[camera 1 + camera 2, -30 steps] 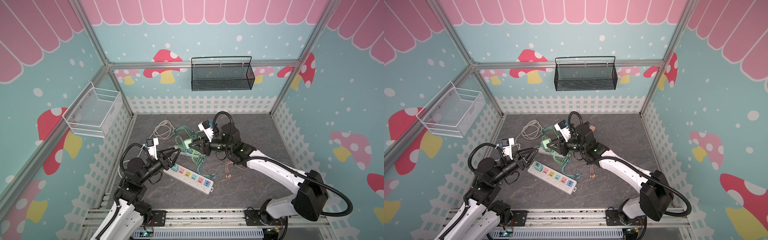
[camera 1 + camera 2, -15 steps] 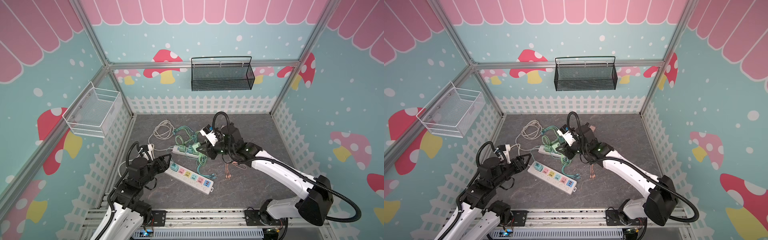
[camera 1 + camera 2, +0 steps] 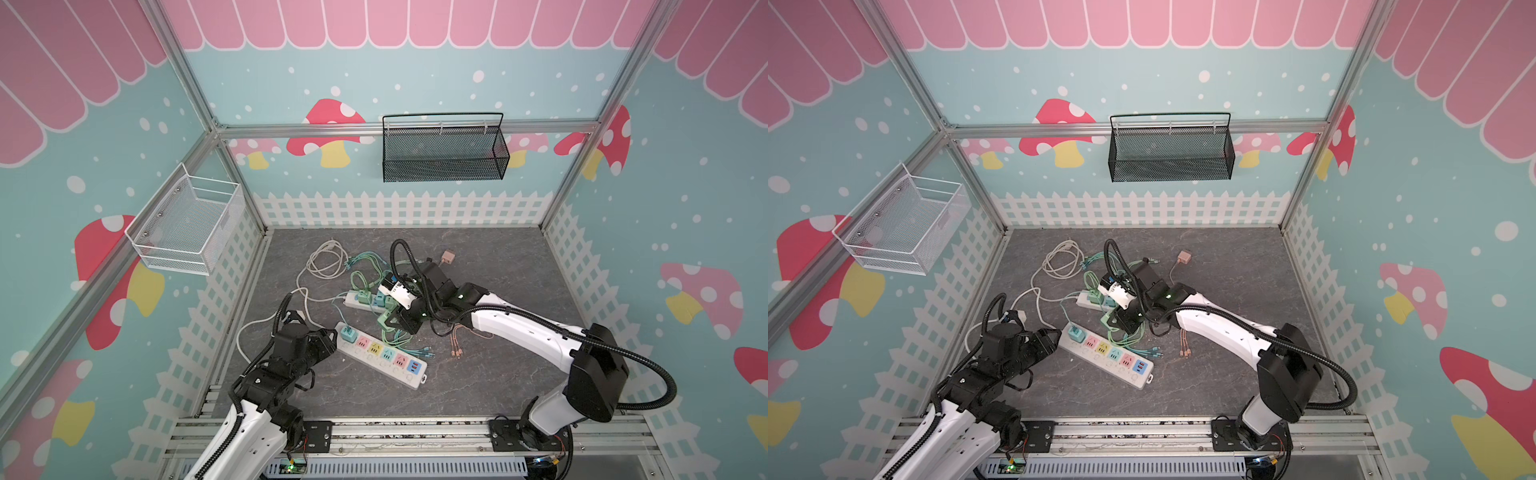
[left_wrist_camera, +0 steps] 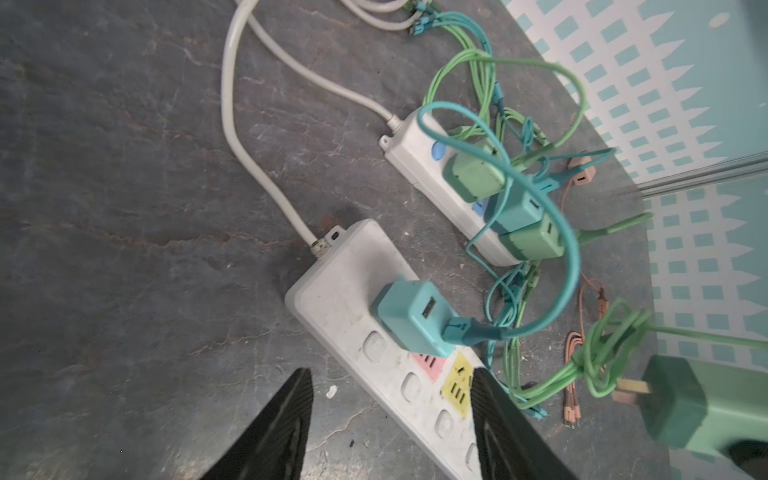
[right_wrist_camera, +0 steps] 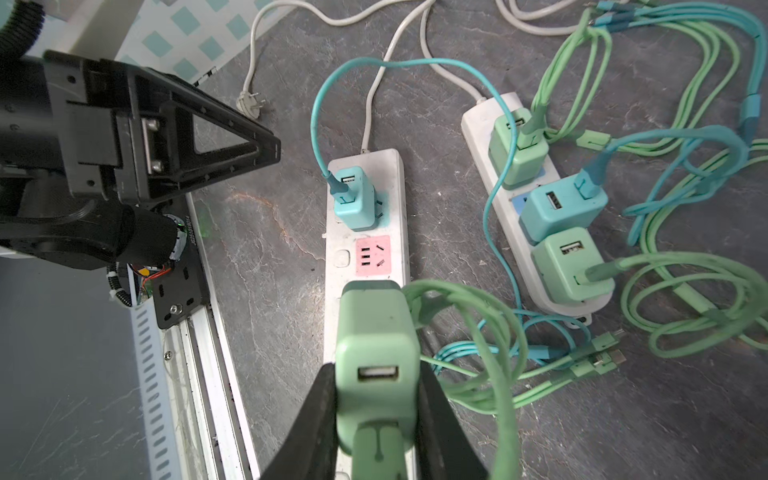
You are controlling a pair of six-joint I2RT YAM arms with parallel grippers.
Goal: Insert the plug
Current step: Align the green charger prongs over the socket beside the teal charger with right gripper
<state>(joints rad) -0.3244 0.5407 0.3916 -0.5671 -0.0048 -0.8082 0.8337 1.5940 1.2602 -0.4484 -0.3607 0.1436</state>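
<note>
My right gripper point(image 5: 376, 368) is shut on a light green charger plug point(image 5: 374, 328) trailing a looped green cable. It hangs above the long white power strip point(image 5: 395, 208), just short of the pink socket point(image 5: 372, 255). In both top views the plug point(image 3: 384, 320) point(image 3: 1106, 320) shows behind the strip point(image 3: 382, 361) point(image 3: 1108, 357). A teal charger point(image 4: 411, 320) sits in the strip's end socket. My left gripper point(image 4: 390, 374) is open, low at that end of the strip point(image 4: 345, 299), with one finger over the floor and one over the yellow socket.
A second white strip point(image 5: 478, 124) lies beside the long one and carries three chargers. Tangled green and teal cables point(image 3: 399, 336) lie around both strips. Brown cable ends point(image 3: 455, 349), a brown adapter point(image 3: 447, 257) and a coiled white cord point(image 3: 328, 262) lie on the floor. Wire baskets point(image 3: 442, 158) hang on the walls.
My right gripper has carried the green plug down and nearer, over the long strip. The left arm has drawn back and dropped low at the strip's end, its jaws slightly narrower.
</note>
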